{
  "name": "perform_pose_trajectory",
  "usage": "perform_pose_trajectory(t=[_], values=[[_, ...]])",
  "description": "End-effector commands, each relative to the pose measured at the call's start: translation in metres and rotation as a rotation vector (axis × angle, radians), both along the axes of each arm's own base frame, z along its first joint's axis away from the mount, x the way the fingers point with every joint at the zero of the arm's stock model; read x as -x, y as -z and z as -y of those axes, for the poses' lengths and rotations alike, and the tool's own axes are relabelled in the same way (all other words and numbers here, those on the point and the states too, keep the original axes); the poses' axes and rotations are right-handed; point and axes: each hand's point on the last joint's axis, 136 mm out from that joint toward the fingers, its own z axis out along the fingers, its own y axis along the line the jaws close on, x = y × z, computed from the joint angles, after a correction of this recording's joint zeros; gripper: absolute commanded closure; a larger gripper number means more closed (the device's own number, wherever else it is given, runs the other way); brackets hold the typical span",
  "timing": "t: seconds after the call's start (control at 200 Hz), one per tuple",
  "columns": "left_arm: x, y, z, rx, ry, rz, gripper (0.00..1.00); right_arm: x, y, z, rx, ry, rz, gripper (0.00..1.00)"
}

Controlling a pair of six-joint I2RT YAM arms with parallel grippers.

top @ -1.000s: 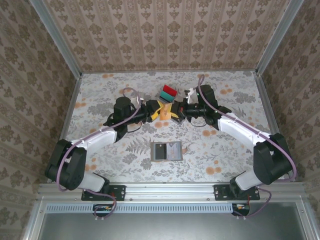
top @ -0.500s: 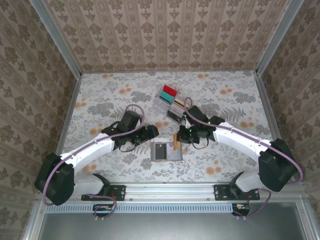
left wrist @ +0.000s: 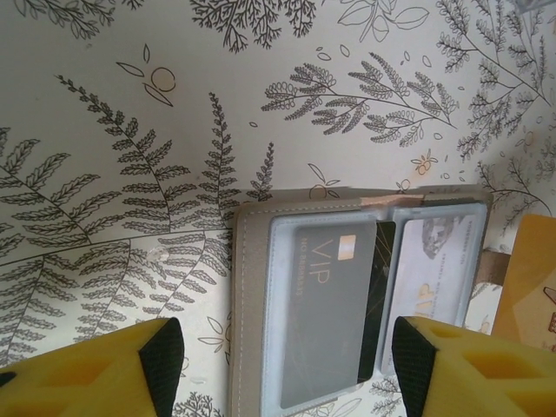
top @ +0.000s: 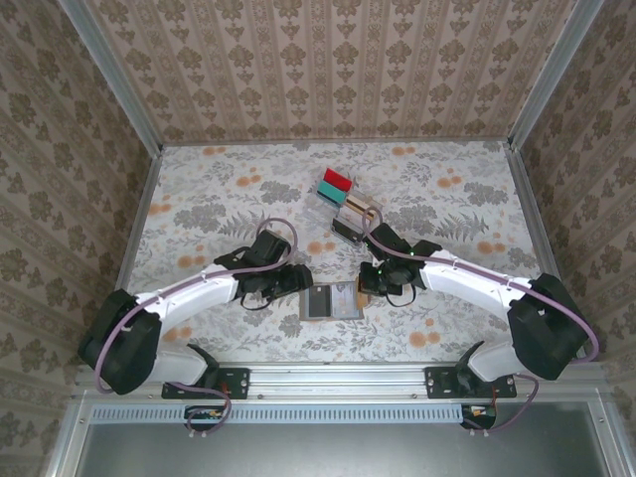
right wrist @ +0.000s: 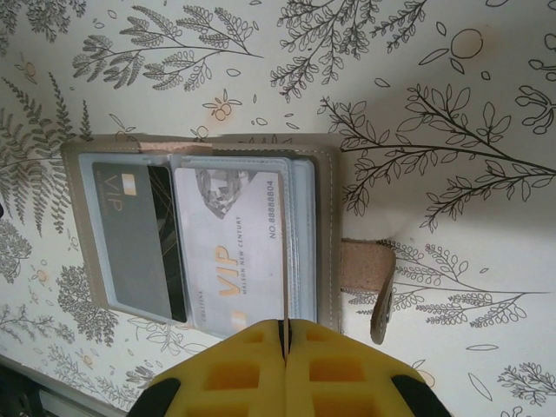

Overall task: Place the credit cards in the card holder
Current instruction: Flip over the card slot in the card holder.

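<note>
Yellow fingers of the left tool (left wrist: 287, 365) stood apart, holding nothing, their bodies cut off by the lower edge of the wrist view. Beyond them the card holder (top: 331, 301) lay unfolded on the table (top: 199, 209), near the 6 o'clock edge, its closest end cropped from that view. A dark card (left wrist: 328, 304) marked VIP sat in the panel at 9 o'clock. A pale card (right wrist: 230, 252) sat in the panel at 3 o'clock. Both were behind cloudy plastic windows that blurred their small print. A strap (right wrist: 369, 278) stuck out from the holder toward 3 o'clock. The right tool (right wrist: 284, 334) was pressed together on a tan card (left wrist: 532, 287). From its own wrist the card was no more than a thin edge over the pale card, and from the left wrist it was cropped by the frame's side. Farther off, toward 12 o'clock, a clear rack (top: 356, 217) carried a teal card (top: 331, 191) and a red card (top: 338, 179); its other contents were too small to make out.
</note>
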Motion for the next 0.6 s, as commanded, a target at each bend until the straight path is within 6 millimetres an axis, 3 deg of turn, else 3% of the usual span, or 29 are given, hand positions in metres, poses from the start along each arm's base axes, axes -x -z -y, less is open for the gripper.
perform_pose_trajectory(t=[0.0, 0.34, 0.595], values=[[0.003, 0.008, 0.003, 0.004, 0.018, -0.004, 0.33, 0.0, 0.011, 0.001, 0.01, 0.0, 0.0, 1.0], [0.004, 0.027, 0.014, 0.014, 0.053, -0.039, 0.37, 0.001, 0.032, -0.006, -0.028, 0.002, -0.015, 1.0], [0.006, 0.036, 0.019, 0.018, 0.056, -0.062, 0.45, -0.001, 0.026, -0.009, -0.049, 0.0, 0.001, 1.0]])
